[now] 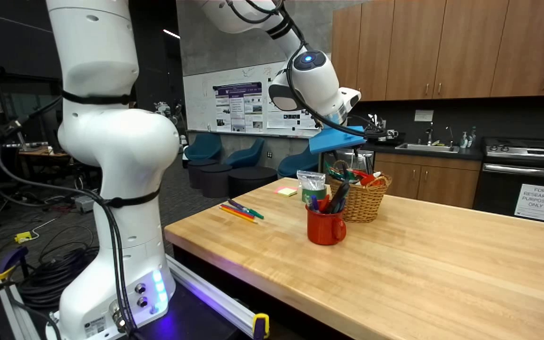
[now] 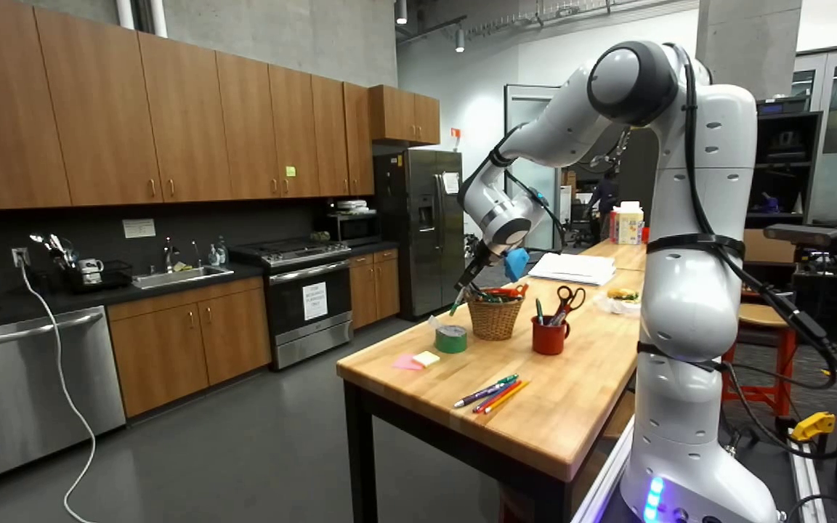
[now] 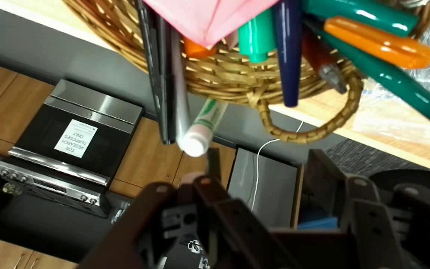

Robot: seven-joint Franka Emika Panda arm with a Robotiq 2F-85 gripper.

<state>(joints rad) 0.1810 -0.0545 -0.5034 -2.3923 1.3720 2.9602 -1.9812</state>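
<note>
My gripper (image 3: 264, 157) stands open in the wrist view, its two fingers well apart and nothing between them. Just beyond the tip of the left finger (image 3: 214, 162) is a white-ended green marker (image 3: 205, 125), outside the rim of the wicker basket (image 3: 233, 84). In an exterior view the same marker (image 2: 456, 302) slants downward below the gripper (image 2: 465, 282), beside the basket (image 2: 495, 321); whether anything supports it I cannot tell. The basket holds pens, markers and a pink sheet-like thing (image 3: 209, 18). A blue piece (image 1: 335, 140) on the wrist hides part of the fingers.
A red mug (image 1: 325, 229) with pens and scissors stands close to the basket. Near it are a green tape roll (image 2: 451, 339), sticky notes (image 2: 426, 359) and several pens and pencils (image 2: 495, 394). Papers (image 2: 572, 268) lie behind. The table edge (image 3: 405, 151) runs near the basket.
</note>
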